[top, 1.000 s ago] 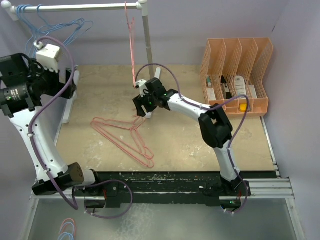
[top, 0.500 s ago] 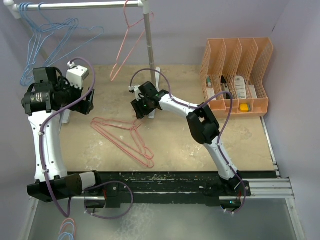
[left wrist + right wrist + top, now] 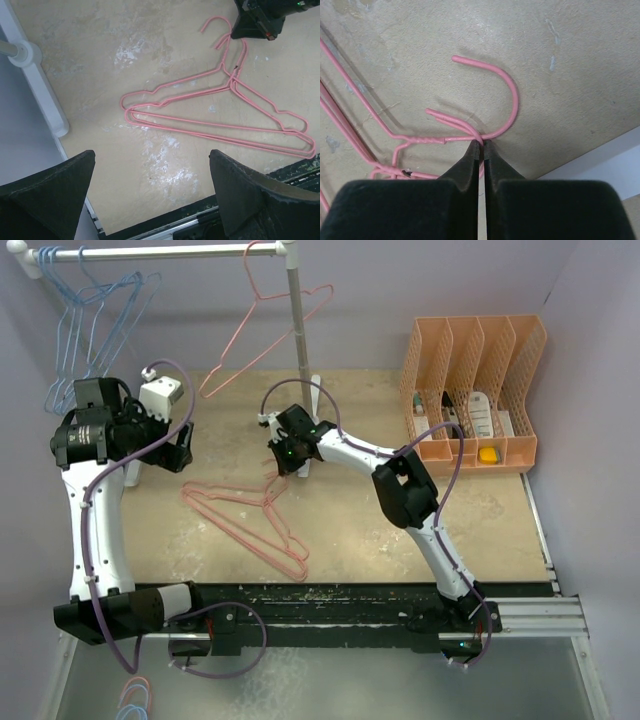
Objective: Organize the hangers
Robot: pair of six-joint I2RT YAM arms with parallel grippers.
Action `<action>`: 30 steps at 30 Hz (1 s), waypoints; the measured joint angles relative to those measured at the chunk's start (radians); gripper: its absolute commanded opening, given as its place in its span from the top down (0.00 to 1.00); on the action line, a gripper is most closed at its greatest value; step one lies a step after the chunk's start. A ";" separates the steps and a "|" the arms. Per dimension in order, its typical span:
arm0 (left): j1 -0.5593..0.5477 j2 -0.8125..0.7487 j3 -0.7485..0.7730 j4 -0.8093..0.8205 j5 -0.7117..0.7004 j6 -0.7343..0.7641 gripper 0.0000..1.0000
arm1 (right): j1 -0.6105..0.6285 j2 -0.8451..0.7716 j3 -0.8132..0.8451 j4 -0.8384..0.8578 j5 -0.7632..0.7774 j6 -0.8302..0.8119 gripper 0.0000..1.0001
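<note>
Pink wire hangers (image 3: 245, 515) lie stacked flat on the tan table, hooks toward the back right; the left wrist view shows the same hangers (image 3: 210, 107). My right gripper (image 3: 285, 462) is low over their hooks. In the right wrist view the right gripper (image 3: 481, 145) is shut, with the wire of one pink hanger hook (image 3: 512, 100) pinched between its tips. My left gripper (image 3: 180, 445) hovers wide open above the table's left side; the left gripper (image 3: 152, 155) holds nothing. Another pink hanger (image 3: 255, 330) and several light blue hangers (image 3: 90, 320) hang from the rack.
The white pole rack (image 3: 160, 253) spans the back left, with its upright post (image 3: 297, 350) right behind my right gripper and a white foot (image 3: 42, 95) at the left. An orange slotted file holder (image 3: 475, 390) stands at the back right.
My right gripper has closed onto the hook of a pink hanger on the table. The pink hanger on the rack has swung. My left arm came lower and rightward.
</note>
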 measured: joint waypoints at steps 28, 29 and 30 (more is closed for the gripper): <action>-0.681 0.060 -0.176 0.074 -0.340 -0.401 0.01 | -0.026 -0.462 -0.331 0.199 0.006 0.636 1.00; -0.686 0.071 -0.197 0.081 -0.365 -0.414 0.01 | -0.028 -0.465 -0.335 0.204 0.013 0.647 1.00; -0.690 0.089 -0.221 0.089 -0.394 -0.430 0.01 | -0.030 -0.468 -0.337 0.209 0.020 0.662 1.00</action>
